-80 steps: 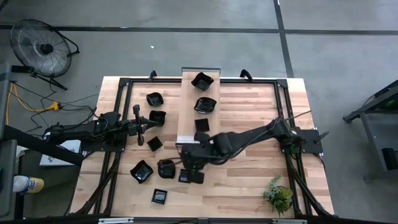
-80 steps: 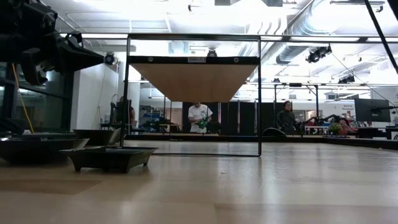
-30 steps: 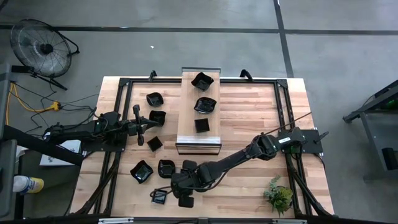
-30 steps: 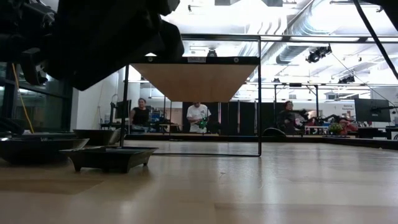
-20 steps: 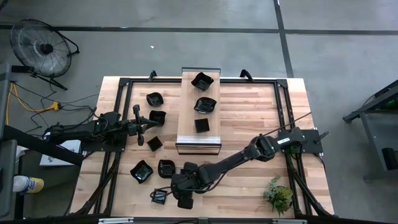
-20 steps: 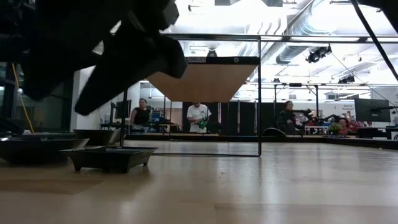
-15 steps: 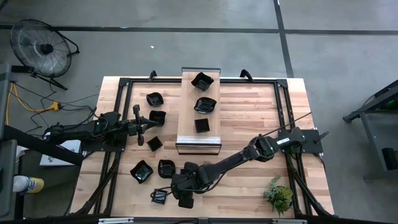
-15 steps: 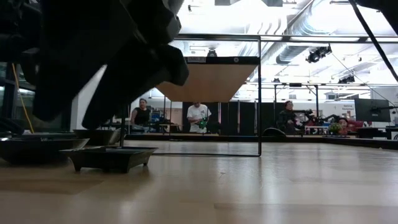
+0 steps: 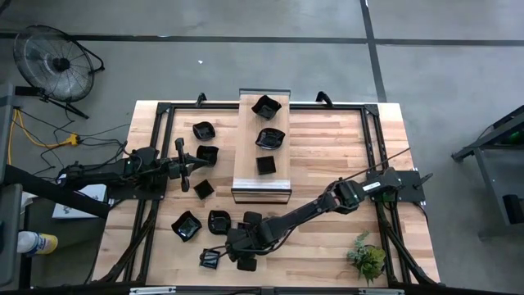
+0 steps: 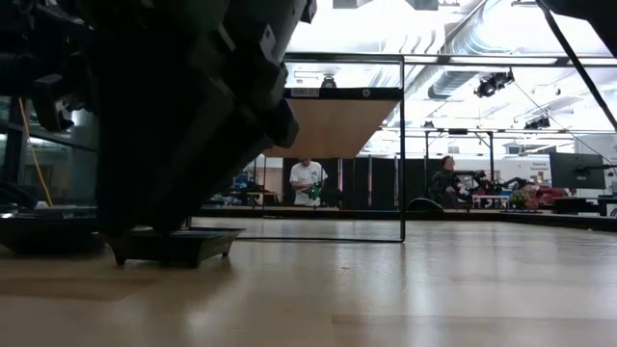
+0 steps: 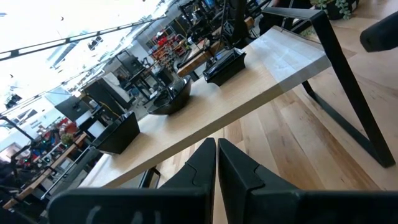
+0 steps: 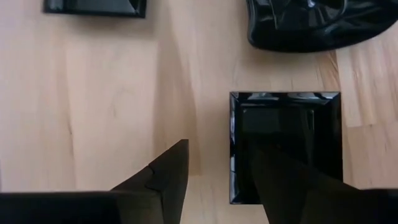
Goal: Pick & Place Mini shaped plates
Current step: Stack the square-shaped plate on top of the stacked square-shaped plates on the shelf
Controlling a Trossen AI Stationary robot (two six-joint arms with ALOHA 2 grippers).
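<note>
Wooden table (image 9: pixel 327 147), right gripper (image 12: pixel 214 168) spread, straddling square plate (image 12: pixel 287 146) rim.

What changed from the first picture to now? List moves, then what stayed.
The right gripper swung from beside the raised shelf to the table's near edge, dropped low and opened astride one rim of a square plate, not yet gripped. The left gripper stayed shut and parked. The three plates on the shelf did not move.

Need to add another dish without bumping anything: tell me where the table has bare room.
Bare wood lies right of the raised shelf, running to the small plant. The front-left is crowded: black plates cluster where the right gripper works, more near the left gripper.
</note>
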